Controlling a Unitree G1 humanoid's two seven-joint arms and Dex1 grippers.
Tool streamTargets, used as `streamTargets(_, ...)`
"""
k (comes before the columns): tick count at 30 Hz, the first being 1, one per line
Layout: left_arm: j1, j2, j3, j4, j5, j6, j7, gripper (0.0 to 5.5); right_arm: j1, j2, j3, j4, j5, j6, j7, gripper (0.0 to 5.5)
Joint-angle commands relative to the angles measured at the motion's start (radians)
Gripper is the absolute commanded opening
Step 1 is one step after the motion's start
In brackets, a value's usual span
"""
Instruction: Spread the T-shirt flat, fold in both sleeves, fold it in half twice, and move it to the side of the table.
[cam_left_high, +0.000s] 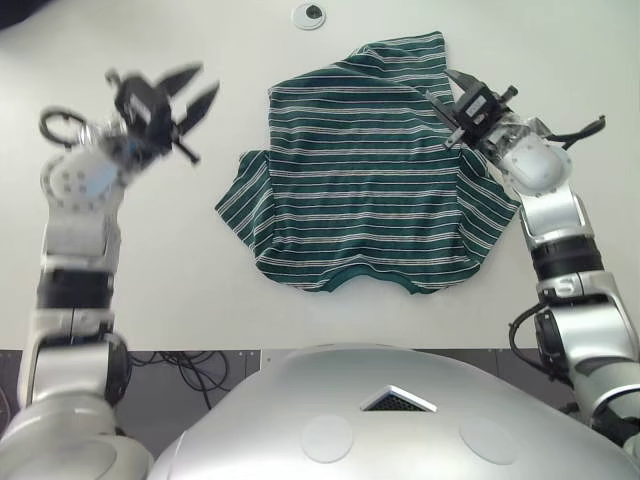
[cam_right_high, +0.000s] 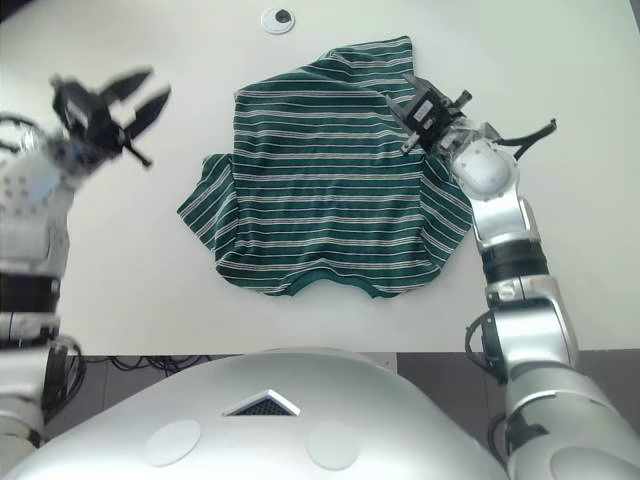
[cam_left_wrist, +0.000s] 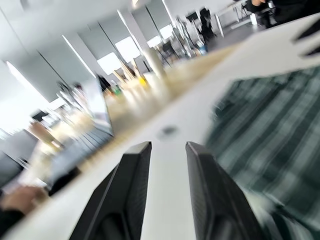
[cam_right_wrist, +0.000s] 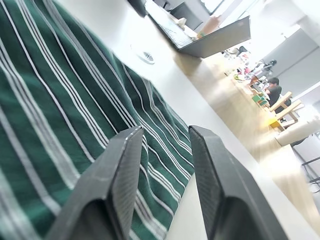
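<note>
Step in hand, as judged: spreading. The dark green T-shirt with thin white stripes (cam_left_high: 365, 170) lies mid-way across the white bench (cam_left_high: 150, 250), collar toward the robot and hem at the far side. The far right hem corner is rumpled and the left sleeve is bunched against the body.

Right tool (cam_left_high: 442, 88): at the shirt's far right edge, fingers parted by a moderate gap, nothing clamped. Whether the lower finger touches the cloth is not clear from the wrist view.

Left tool (cam_left_high: 205, 82): raised over bare bench, well left of the shirt, fingers partly open, holding nothing.

Procedure:
1. Pinch a single layer at the rumpled hem corner.
2. Draw it outward, low over the bench.
3. Bring the left tool to the bunched sleeve and pull it clear sideways.
4. Avoid lifting the shirt, which could drag the flat areas.
</note>
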Motion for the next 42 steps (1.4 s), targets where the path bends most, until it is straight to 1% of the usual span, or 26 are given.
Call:
streamTargets(1, 0.357, 0.087, 0.13, -0.247, -0.14, 0.247, -0.06, 1.2, 0.173, -0.106, -0.141, -0.324, 0.098, 0.155, 0.054, 1.68)
streamTargets(4, 0.438, 0.08, 0.183, -0.301, -0.196, 0.396, -0.044, 1.2, 0.225, -0.115, -0.18, -0.424, 0.113, 0.234, 0.055, 1.68)
streamTargets(7, 0.469, 0.06, 0.168, -0.327, -0.19, 0.499, -0.025, 1.2, 0.251, -0.106, -0.183, -0.479, 0.108, 0.275, 0.058, 1.68)
streamTargets(12, 0.417, -0.03, 0.103, -0.318, -0.158, 0.621, 0.063, 1.2, 0.277, -0.101, -0.182, -0.524, 0.106, 0.302, 0.064, 1.68)
streamTargets(16, 0.366, -0.1, 0.108, -0.307, -0.186, 0.705, 0.107, 1.2, 0.288, -0.107, -0.194, -0.533, 0.11, 0.306, 0.069, 1.68)
streamTargets(19, 0.361, -0.124, 0.121, -0.338, -0.22, 0.755, 0.11, 1.2, 0.294, -0.108, -0.201, -0.526, 0.108, 0.303, 0.072, 1.68)
streamTargets(21, 0.361, -0.131, 0.123, -0.35, -0.223, 0.772, 0.113, 1.2, 0.293, -0.108, -0.203, -0.523, 0.108, 0.302, 0.075, 1.68)
streamTargets(25, 0.36, -0.139, 0.127, -0.353, -0.213, 0.784, 0.114, 0.65, 0.29, -0.106, -0.204, -0.519, 0.105, 0.302, 0.077, 1.71)
streamTargets(26, 0.361, -0.139, 0.128, -0.351, -0.211, 0.783, 0.112, 0.6, 0.289, -0.106, -0.203, -0.518, 0.105, 0.301, 0.078, 1.71)
streamTargets(29, 0.354, -0.121, 0.145, -0.335, -0.205, 0.767, 0.081, 0.11, 0.286, -0.105, -0.203, -0.515, 0.105, 0.301, 0.078, 1.71)
streamTargets(30, 0.35, -0.111, 0.159, -0.332, -0.207, 0.761, 0.067, 0.03, 0.287, -0.105, -0.203, -0.515, 0.105, 0.301, 0.078, 1.71)
streamTargets(37, 0.334, -0.051, 0.287, -0.368, -0.235, 0.752, -0.012, 0.03, 0.3, -0.104, -0.202, -0.516, 0.106, 0.299, 0.08, 1.71)
streamTargets(38, 0.335, -0.05, 0.29, -0.377, -0.233, 0.75, -0.017, 0.03, 0.31, -0.106, -0.203, -0.519, 0.108, 0.301, 0.083, 1.71)
streamTargets(42, 0.356, -0.079, 0.234, -0.453, -0.239, 0.756, -0.044, 0.03, 0.384, -0.138, -0.245, -0.517, 0.114, 0.287, 0.103, 1.71)
